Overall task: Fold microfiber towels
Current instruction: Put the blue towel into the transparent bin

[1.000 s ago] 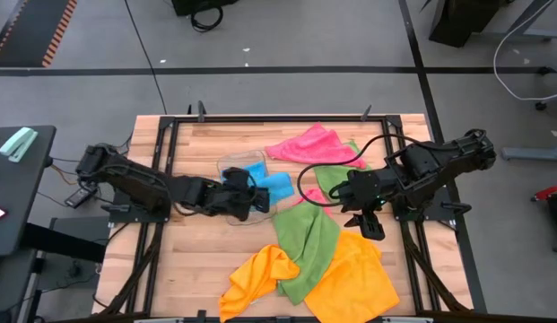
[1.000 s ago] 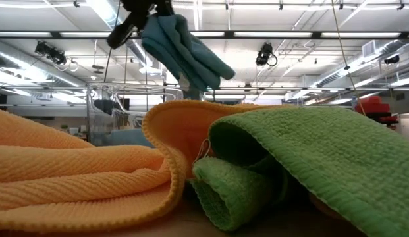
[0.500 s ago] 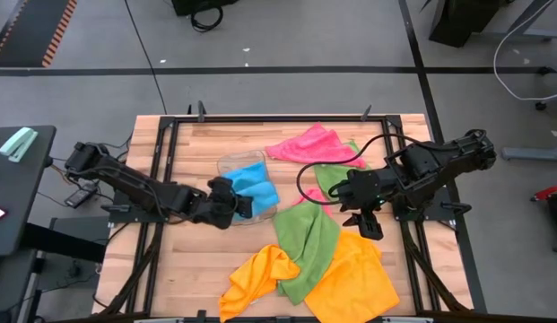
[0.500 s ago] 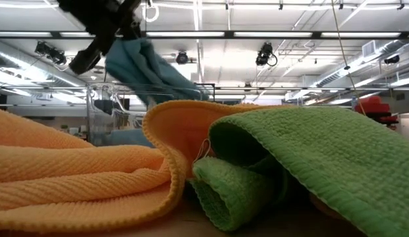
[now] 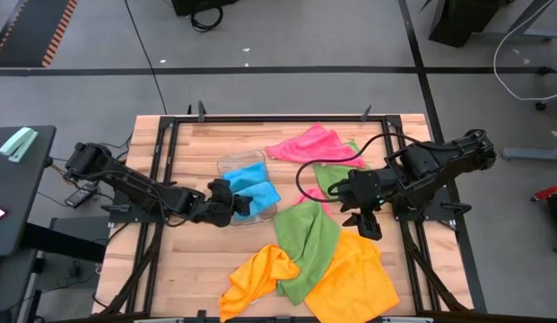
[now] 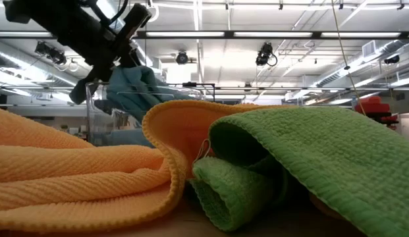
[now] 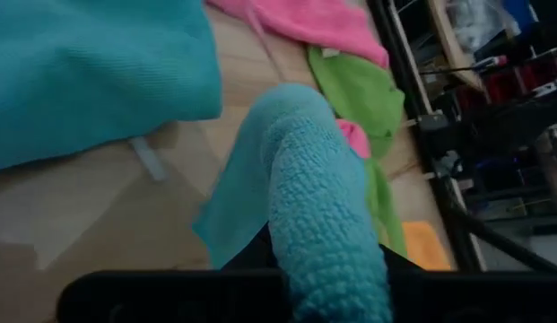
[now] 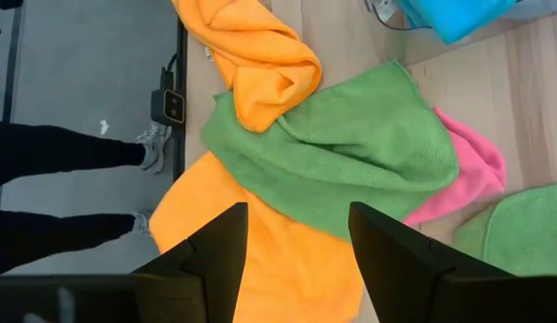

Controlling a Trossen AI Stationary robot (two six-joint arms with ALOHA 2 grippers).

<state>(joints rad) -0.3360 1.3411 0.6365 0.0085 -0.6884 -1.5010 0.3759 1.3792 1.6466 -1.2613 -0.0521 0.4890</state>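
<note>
My left gripper (image 5: 228, 205) is shut on a folded sky-blue towel (image 5: 257, 190) over the clear plastic tray (image 5: 226, 167) at mid-table. The left wrist view shows this towel (image 7: 318, 215) beside a second blue towel (image 7: 90, 72) that lies in the tray. My right gripper (image 5: 366, 221) hangs open above the loose towels at the right and touches nothing. A pink towel (image 5: 307, 144) and a green one lie at the far side. Another green towel (image 5: 309, 238) (image 5: 335, 179) and two orange ones (image 5: 260, 274) (image 5: 357, 280) lie crumpled toward the near edge. My left gripper pinches the folded blue towel by its thick folded end (image 7: 325, 269) between its two fingers, several layers together. The fingers come from the table's left, slanting down. The towel's free end (image 6: 148, 89) droops past the fingers into the tray; whether it rests there I cannot tell.
A dark frame rail (image 5: 260, 118) runs round the wooden table. In the low view an orange towel (image 6: 72, 171) and a green one (image 6: 309, 158) fill the foreground. A person's legs (image 8: 63, 152) stand beside the table's near edge.
My left gripper has sunk and drawn back toward the table's left edge, staying shut on the blue towel. The towel has come down from well above the tray until its free end droops into it. My right gripper has kept still.
</note>
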